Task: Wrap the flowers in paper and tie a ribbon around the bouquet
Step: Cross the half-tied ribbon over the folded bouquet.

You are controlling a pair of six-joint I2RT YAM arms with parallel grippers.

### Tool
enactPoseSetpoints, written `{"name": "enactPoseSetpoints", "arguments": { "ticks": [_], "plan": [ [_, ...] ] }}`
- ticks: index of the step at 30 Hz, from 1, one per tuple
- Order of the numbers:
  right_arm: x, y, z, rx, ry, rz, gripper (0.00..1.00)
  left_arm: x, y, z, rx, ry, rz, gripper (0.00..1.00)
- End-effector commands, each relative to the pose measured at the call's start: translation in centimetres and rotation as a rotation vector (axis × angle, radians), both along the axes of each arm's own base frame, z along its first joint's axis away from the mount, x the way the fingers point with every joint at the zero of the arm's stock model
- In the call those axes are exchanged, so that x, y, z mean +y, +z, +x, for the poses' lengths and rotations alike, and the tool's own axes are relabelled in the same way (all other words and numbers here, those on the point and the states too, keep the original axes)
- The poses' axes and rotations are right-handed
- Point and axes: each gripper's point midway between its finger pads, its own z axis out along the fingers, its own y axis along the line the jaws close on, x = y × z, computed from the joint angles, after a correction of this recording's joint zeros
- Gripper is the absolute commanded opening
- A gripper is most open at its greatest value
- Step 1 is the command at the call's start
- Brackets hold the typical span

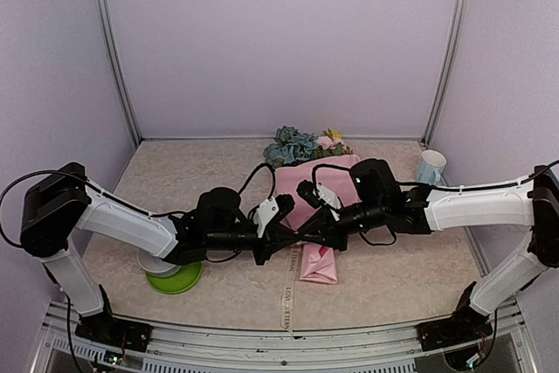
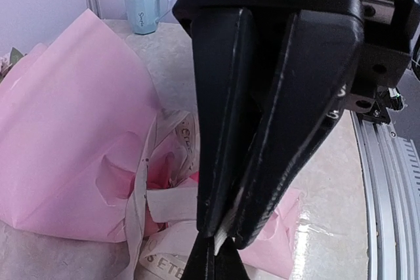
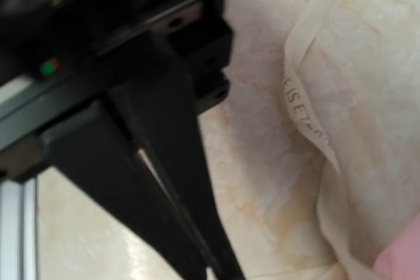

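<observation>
Left wrist: your left gripper (image 2: pixel 222 239) clenches the ribbon (image 2: pixel 164 261) beside the bouquet (image 2: pixel 72 129); whether the right gripper (image 3: pixel 211 263) is closed cannot be told.

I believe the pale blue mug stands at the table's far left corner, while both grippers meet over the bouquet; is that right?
Not quite: the mug stands at the far right corner, as the top external view shows. The left gripper and right gripper do meet over the bouquet.
</observation>
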Motion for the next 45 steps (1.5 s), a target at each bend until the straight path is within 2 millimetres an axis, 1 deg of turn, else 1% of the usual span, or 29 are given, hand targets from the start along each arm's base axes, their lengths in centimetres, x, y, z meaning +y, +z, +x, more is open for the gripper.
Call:
{"name": "enactPoseSetpoints", "arguments": {
  "ticks": [1, 6, 7, 8, 9, 10, 11, 13, 16, 18, 20, 22, 25, 27, 31, 33, 34, 35, 38, 40, 41, 43, 45],
  "plan": [
    [0.4, 0.7, 0.2, -0.012, 0.007, 0.004, 0.0, -0.3, 0.1, 0.4, -0.002, -0.009, 0.003, 0.0],
    [-0.1, 1.1, 0.3, -0.026, -0.01, 0.007, 0.0, -0.1, 0.2, 0.3, 0.004, -0.012, 0.008, 0.0],
    [-0.2, 1.2, 0.4, -0.028, -0.015, 0.004, 0.0, 0.0, 0.2, 0.3, 0.006, -0.012, 0.011, 0.02],
    [-0.2, 1.3, 0.5, -0.034, -0.024, 0.003, 0.0, 0.1, 0.0, 0.4, 0.016, -0.009, 0.023, 0.18],
    [-0.4, 1.2, 0.7, -0.039, -0.037, -0.004, 0.0, 0.3, -0.3, 0.6, 0.033, 0.002, 0.05, 0.4],
    [-0.5, 1.1, 0.9, -0.041, -0.045, -0.01, 0.0, 0.6, -0.8, 1.1, 0.061, 0.024, 0.095, 0.57],
    [-0.6, 1.0, 1.0, -0.043, -0.051, -0.014, 0.0, 1.1, -1.5, 1.8, 0.098, 0.06, 0.153, 0.63],
    [-0.7, 1.0, 1.1, -0.044, -0.058, -0.018, 0.0, 3.0, -2.8, 3.9, 0.198, 0.17, 0.262, 0.65],
    [-0.8, 0.9, 1.1, -0.048, -0.062, -0.017, 0.0, 7.5, -4.9, 7.0, 0.339, 0.374, 0.373, 0.6],
    [-0.9, 0.7, 1.2, -0.051, -0.063, -0.018, 0.0, 9.8, -6.0, 7.9, 0.379, 0.43, 0.416, 0.6],
    [-0.8, 0.5, 1.3, -0.045, -0.065, -0.022, 0.0, 11.3, -7.3, 7.9, 0.417, 0.448, 0.45, 0.63],
    [-0.7, 0.4, 1.4, -0.038, -0.066, -0.025, 0.0, 11.9, -8.4, 7.6, 0.45, 0.431, 0.478, 0.66],
    [-0.6, 0.2, 1.4, -0.032, -0.066, -0.026, 0.0, 12.9, -10.3, 7.9, 0.49, 0.434, 0.539, 0.69],
    [-0.6, 0.0, 1.4, -0.029, -0.065, -0.031, 0.0, 13.2, -11.6, 7.3, 0.53, 0.411, 0.577, 0.7],
    [-0.6, 0.0, 1.5, -0.022, -0.073, -0.032, 0.0, 13.0, -13.0, 5.2, 0.588, 0.308, 0.599, 0.72],
    [-0.6, 0.1, 1.6, -0.026, -0.076, -0.026, 0.0, 13.2, -13.3, 4.7, 0.598, 0.296, 0.607, 0.7],
    [-0.6, 0.1, 1.6, -0.028, -0.076, -0.025, 0.0, 13.5, -13.7, 4.7, 0.599, 0.308, 0.621, 0.67],
    [-0.6, 0.1, 1.6, -0.028, -0.077, -0.024, 0.0, 13.8, -14.1, 4.8, 0.601, 0.325, 0.642, 0.61],
    [-0.5, 0.4, 1.7, -0.026, -0.076, -0.017, 0.0, 14.2, -14.7, 4.5, 0.605, 0.33, 0.671, 0.33],
    [-0.4, 0.7, 1.9, -0.025, -0.081, -0.008, 0.0, 14.2, -14.5, 4.6, 0.598, 0.334, 0.671, 0.09],
    [-0.3, 0.9, 1.9, -0.025, -0.083, -0.004, 0.0, 14.1, -14.1, 4.7, 0.591, 0.337, 0.663, 0.0],
    [-0.4, 1.1, 2.4, -0.023, -0.103, -0.002, 0.0, 13.4, -13.0, 4.6, 0.579, 0.314, 0.631, 0.0],
    [-0.5, 1.2, 3.1, -0.016, -0.135, -0.003, 0.0, 12.2, -11.2, 3.7, 0.552, 0.259, 0.601, 0.0]
  ]
}}
